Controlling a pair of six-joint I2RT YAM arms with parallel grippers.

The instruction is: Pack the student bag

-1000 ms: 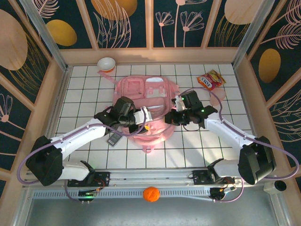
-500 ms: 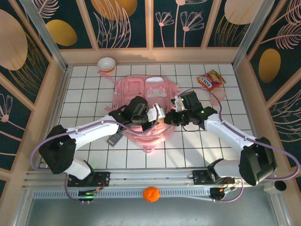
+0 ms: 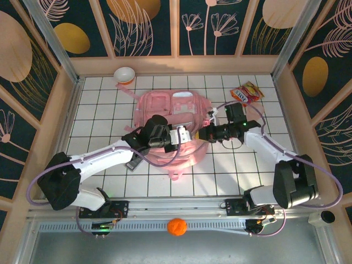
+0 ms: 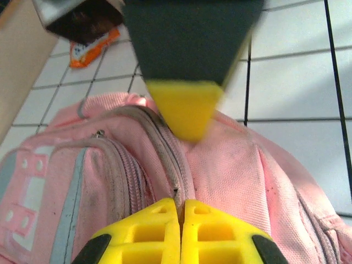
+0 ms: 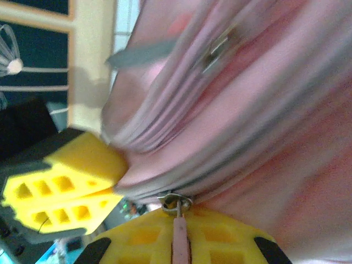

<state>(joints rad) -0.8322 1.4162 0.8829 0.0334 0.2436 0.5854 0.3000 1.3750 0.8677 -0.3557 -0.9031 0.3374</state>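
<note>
Nearby, a bowl (image 3: 125, 74) and snack packet (image 3: 246, 93) lie clear of the bag (image 3: 171, 104), which sits under the left claw (image 4: 180, 212), pressed together, and the right claw (image 5: 179, 217), clamped on its zip pull (image 5: 179, 247).

Even, bright light; the student bag (image 5: 247, 110) smears (right wrist blur).

A robot test booth is seen. A white squared worktop (image 3: 99, 110) is closed in by leaf-painted walls (image 3: 159, 33), and two robot arms (image 3: 104, 154) are bolted to a metal rail (image 3: 181, 204) at its near edge.
</note>
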